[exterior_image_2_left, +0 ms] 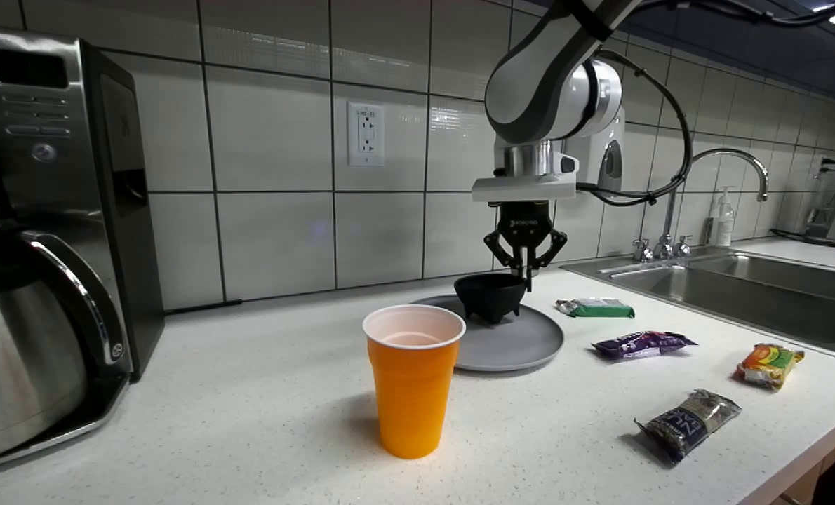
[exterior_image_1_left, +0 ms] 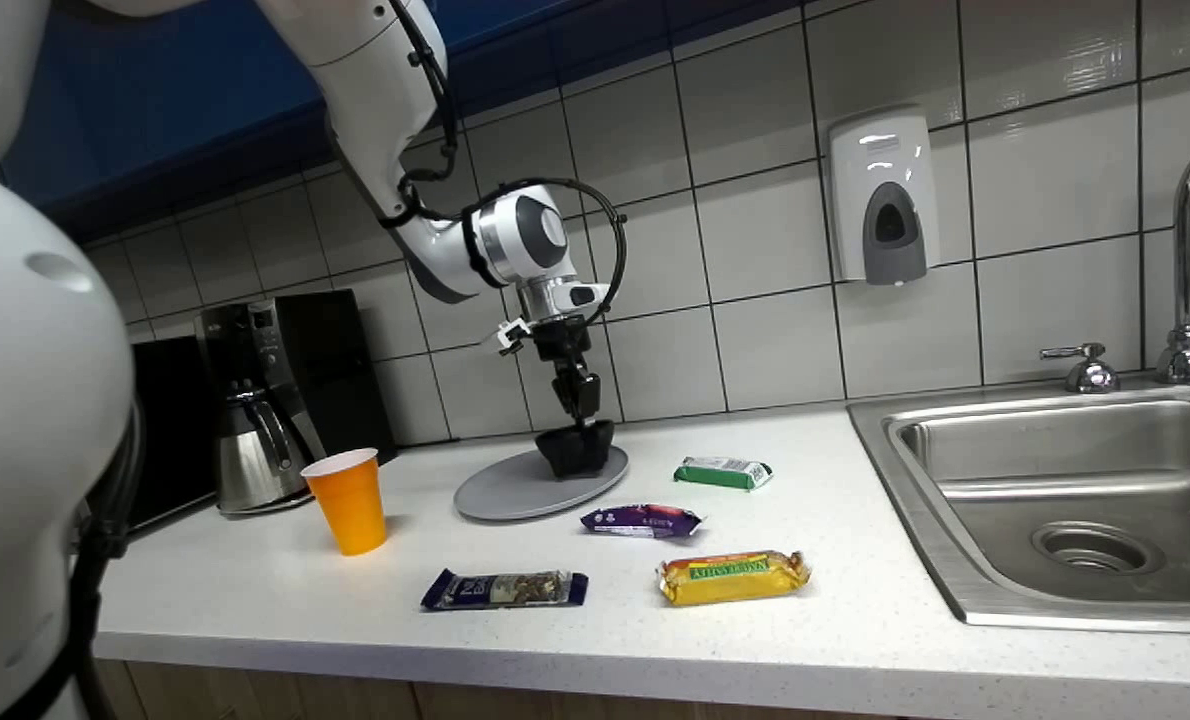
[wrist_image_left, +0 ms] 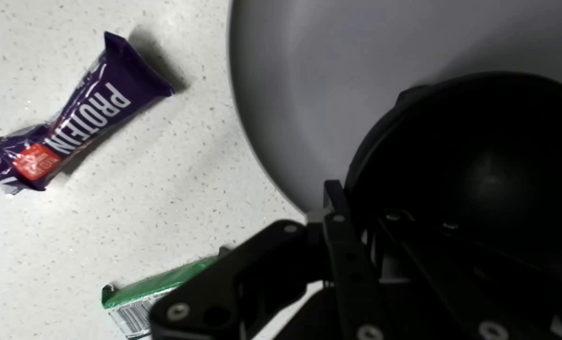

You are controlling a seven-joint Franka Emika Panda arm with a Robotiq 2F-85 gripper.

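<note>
In exterior view, left to right: orange cup (exterior_image_2_left: pixel 412 393) upright; black bowl (exterior_image_2_left: pixel 486 298) on grey plate (exterior_image_2_left: pixel 530 354), mouth up, round, no long axis; gripper (exterior_image_2_left: pixel 524 275) pinching bowl rim; green bar (exterior_image_2_left: pixel 596 307) farther right. Likely grip step; next move seems to call for firm pinch, level bowl.

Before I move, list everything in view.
Bowl: 1, black, on plate
Plate: 1, grey, on counter
Cup: 1, orange, on counter
Green bar, purple bar, yellow bar, navy bar: 1 each, on counter
Coffee maker: 1, black-silver, on counter
Wall dispenser: 1, white-grey, on tiles
Outlet: 1, white, on tiles
Sink with faucet: 1, silver, in counter
Pump bottle: 1, whitish, by sink
Cabinets: count unclear, blue, overhead
Arm: 1, white, above counter
Gripper: 1, black, shut on bowl rim
</note>
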